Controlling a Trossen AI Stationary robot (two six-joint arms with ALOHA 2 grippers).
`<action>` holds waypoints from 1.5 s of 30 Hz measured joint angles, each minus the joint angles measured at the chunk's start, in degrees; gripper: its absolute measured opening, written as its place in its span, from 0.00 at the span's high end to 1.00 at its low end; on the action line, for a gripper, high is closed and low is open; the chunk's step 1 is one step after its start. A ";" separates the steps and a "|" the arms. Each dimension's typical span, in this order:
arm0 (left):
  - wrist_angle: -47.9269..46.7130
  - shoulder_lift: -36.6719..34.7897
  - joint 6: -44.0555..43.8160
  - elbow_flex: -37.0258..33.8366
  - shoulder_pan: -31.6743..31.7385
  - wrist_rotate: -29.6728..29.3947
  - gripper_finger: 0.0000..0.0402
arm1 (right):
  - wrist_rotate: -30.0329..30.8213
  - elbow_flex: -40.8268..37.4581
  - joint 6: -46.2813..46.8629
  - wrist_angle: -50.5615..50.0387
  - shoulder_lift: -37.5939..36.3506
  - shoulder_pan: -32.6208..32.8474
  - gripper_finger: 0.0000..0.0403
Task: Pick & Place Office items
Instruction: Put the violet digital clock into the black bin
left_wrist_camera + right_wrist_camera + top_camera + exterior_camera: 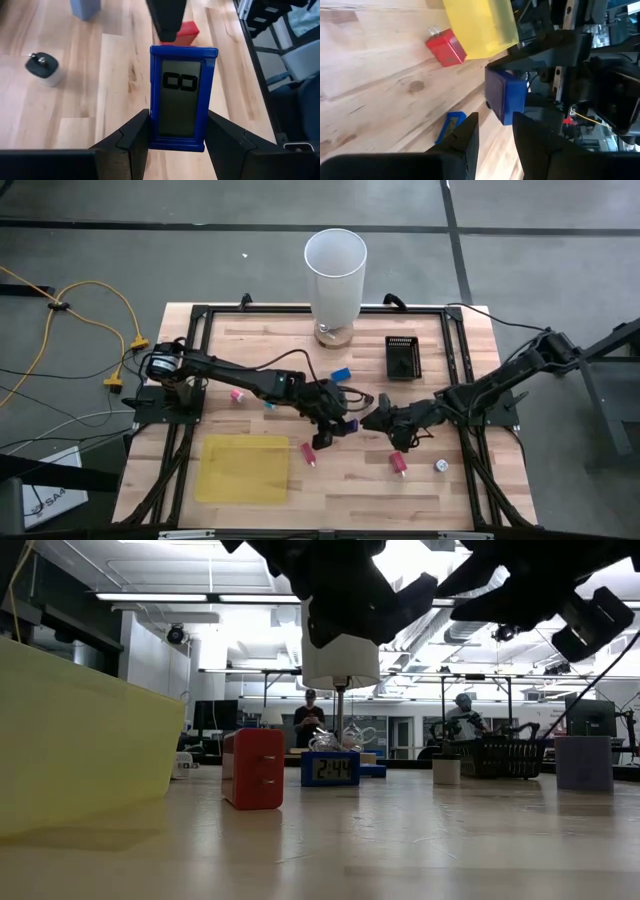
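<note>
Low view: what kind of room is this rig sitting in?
Probably a robotics lab or open workshop. Behind the wooden table hang ceiling strip lights, two people work at far benches, and another robot arm stands at right.

The counter (pixel 460 490) is pale wood planks with visible grain and knots, smooth with a soft sheen. The blue timer (pixel 182 95) looks like glossy hard plastic with a flat grey screen. Just beyond the timer, the red block (pixel 187 32) is smooth plastic. The yellow sheet (pixel 243 468) looks translucent and matt. The left end effector (pixel 175 145) has matt black fingers.
</note>
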 joint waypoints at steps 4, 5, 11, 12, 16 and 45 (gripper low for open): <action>-0.22 -0.01 0.02 0.01 -0.84 0.02 0.60 | 0.28 0.00 -0.36 2.62 2.22 0.76 0.74; -0.40 0.00 0.02 0.02 -0.99 0.02 0.60 | 0.24 0.00 -0.38 3.30 2.43 0.88 0.74; -2.71 -0.02 -0.66 0.00 -1.39 -0.02 0.60 | 0.39 0.00 -0.41 5.17 2.45 1.44 0.74; -2.74 -0.02 -0.67 0.00 -1.39 -0.03 0.60 | 0.34 0.00 -0.41 5.52 2.44 1.45 0.74; -2.71 -0.02 -0.70 0.00 -1.39 -0.06 0.60 | 0.20 0.00 -0.42 5.46 2.43 1.44 0.74; 2.47 2.54 0.26 -0.02 -1.17 0.35 0.60 | -1.97 0.00 3.25 4.43 2.45 1.81 0.74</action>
